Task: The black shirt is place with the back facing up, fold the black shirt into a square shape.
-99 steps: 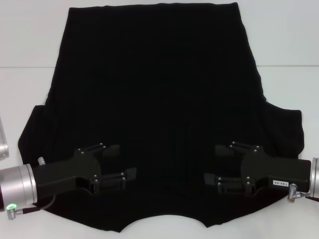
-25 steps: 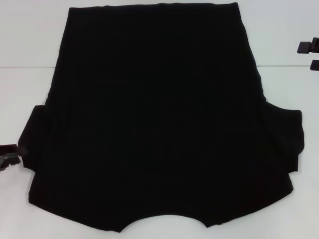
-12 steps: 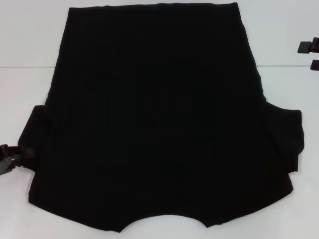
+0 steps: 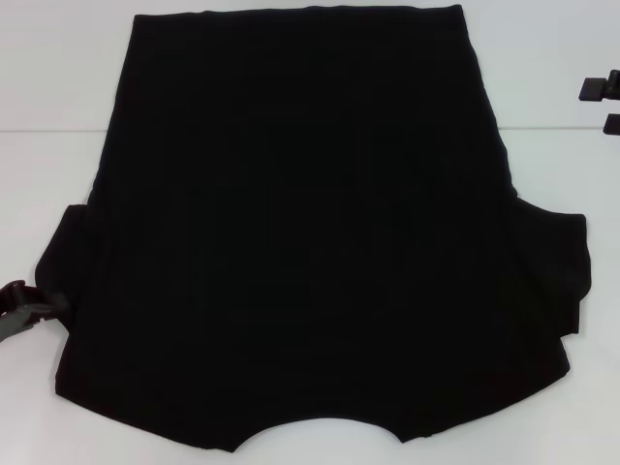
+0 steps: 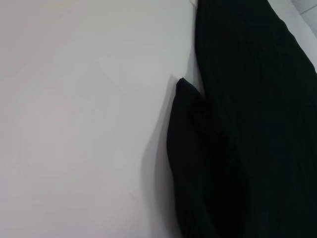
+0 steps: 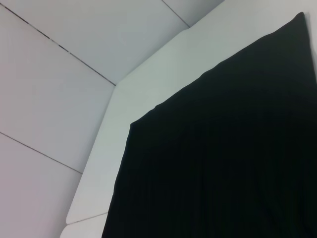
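The black shirt (image 4: 310, 223) lies spread flat on the white table (image 4: 48, 174), hem at the far side and neck cut-out at the near edge. No lettering shows. My left gripper (image 4: 31, 305) is low at the left edge of the head view, closing, with its fingertips at the edge of the shirt's left sleeve (image 4: 63, 262). The left wrist view shows that sleeve (image 5: 188, 148) beside the shirt body (image 5: 257, 124). My right gripper (image 4: 605, 105) is open at the right edge, off the shirt, level with its far part. The right wrist view shows the shirt (image 6: 223, 163).
The shirt's right sleeve (image 4: 567, 262) bulges out toward the right edge of the head view. Bare white table (image 4: 572, 407) lies on both sides of the shirt. Pale wall panels (image 6: 59, 99) show beyond the table edge in the right wrist view.
My left gripper has moved out leftward to the left sleeve's edge. The right gripper has moved out to the right edge; the shirt has not moved. Four seconds ago both grippers lay over the near part of the shirt.
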Controlling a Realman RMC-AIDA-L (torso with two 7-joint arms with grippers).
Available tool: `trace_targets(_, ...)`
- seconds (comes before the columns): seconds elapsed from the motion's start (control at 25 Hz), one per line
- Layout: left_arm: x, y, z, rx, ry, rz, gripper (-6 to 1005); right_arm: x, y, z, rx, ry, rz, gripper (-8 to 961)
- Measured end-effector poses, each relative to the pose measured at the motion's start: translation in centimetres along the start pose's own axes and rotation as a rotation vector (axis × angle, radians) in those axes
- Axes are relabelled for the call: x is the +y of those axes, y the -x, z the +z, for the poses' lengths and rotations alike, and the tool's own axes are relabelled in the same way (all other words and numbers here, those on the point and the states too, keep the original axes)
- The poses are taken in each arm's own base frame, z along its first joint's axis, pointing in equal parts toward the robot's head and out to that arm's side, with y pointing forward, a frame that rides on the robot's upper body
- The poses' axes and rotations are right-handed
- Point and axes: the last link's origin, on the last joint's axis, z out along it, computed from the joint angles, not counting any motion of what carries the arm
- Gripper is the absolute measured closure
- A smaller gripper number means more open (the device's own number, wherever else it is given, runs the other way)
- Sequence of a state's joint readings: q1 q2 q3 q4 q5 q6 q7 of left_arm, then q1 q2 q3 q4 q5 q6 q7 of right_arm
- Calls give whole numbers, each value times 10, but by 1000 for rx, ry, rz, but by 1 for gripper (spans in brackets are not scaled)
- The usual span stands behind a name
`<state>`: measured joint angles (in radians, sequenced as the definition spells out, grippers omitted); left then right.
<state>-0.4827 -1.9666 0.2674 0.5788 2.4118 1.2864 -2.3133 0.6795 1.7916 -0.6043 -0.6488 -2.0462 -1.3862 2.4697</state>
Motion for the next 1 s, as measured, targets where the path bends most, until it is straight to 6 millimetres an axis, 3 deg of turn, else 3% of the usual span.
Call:
trace_targets(0.12,0,-1,0,2,-2,0,869,0,0,0,-3,1,2,71)
trace_targets(0.4,3,-4,-2,6,6,11,950,-1,0,-1,-7,2,4,71)
trace_targets(0.56,5,-19,-12,29,-11,27,996,-1,0,-1,-6,2,6,71)
trace_targets(1.0,11,-60,-38,36,-140,97,997,-1,0,-2,-1,-1,3,70)
